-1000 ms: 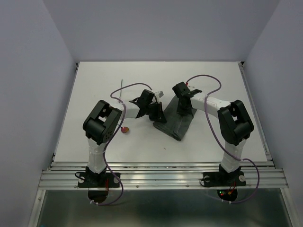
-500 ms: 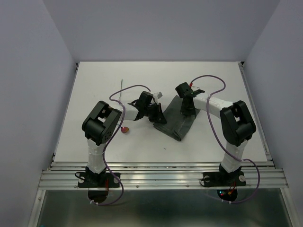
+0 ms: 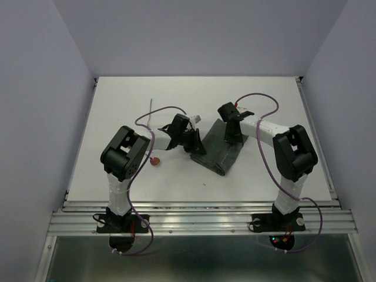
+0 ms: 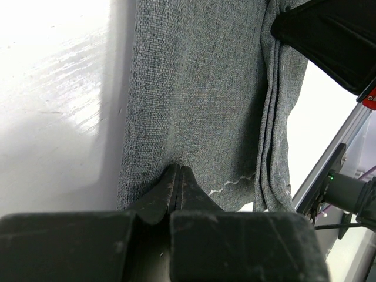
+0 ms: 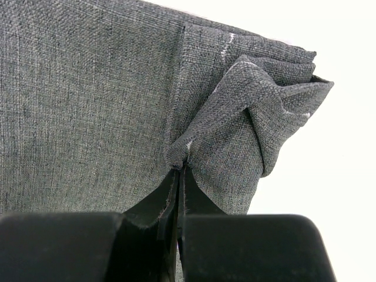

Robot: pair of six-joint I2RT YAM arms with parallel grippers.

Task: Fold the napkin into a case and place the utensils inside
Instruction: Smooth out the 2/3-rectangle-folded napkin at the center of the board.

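Left hand: the left gripper (image 4: 178, 174) is clenched; its two tips meet on one edge of the napkin (image 4: 200, 88) and pinch the cloth there.
Right hand: the right gripper (image 5: 179, 169) is clenched too, grasping a small raised crease of the napkin between its tips.
Around: the napkin lies on a white table (image 3: 264, 176). Left of the napkin and well apart from it lies the spoon (image 3: 155, 161); only its red bowl shows, just beside the left arm. A thin grey stick (image 3: 151, 108) lies further to the left and behind the napkin.
In the way: from above, the left wrist covers the napkin's left edge and the right wrist covers its far end. Purple cables (image 3: 154, 113) loop over both arms.
Napkin, place: in the middle of the table, slantwise, between the two grippers.
Napkin, look: dark grey woven cloth, folded to a long band. Layered edges with light stitching run along one side. One corner (image 5: 276, 82) is bunched into a loose twisted fold beside the right gripper.
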